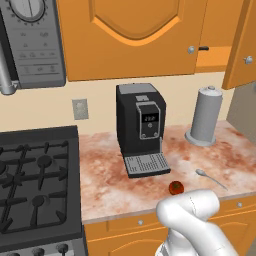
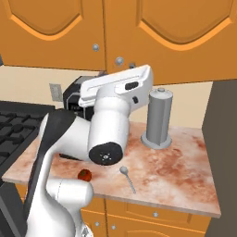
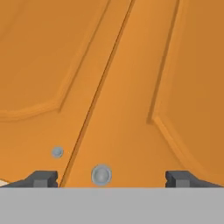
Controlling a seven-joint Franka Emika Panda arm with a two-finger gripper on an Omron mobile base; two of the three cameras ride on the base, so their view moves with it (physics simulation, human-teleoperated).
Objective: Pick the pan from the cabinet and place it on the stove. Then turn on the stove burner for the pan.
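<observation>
End effector (image 3: 111,178) released: in the hand view its two dark fingertips stand wide apart, holding nothing, with a round silver knob (image 3: 101,175) between them and the edge between a closed left cabinet (image 3: 131,87) door and an open right one running up just left of that knob. A second, smaller knob (image 3: 57,152) sits on the left-hand door.

Right base view: the arm is raised so the white hand reaches up to the orange doors above the desk (image 2: 176,171), close to the knobs by the door seam.

Left base view: at far right one cabinet door (image 1: 240,45) hangs ajar, and a thin dark object (image 1: 203,48) shows in the gap — possibly the pan's handle, though too little is exposed to say.

Stove (image 1: 35,185) at left: grates bare, no pan on any burner (image 1: 45,161).

On the desk: black coffee machine (image 1: 141,127), grey canister (image 1: 205,116), spoon (image 1: 210,178), small red item (image 1: 176,187).

Assessment — task at an early stage. Right-hand door in front of the hand is open, pan not retrieved. Outstanding: grasp the pan, set it on a burner, turn that burner's knob.
</observation>
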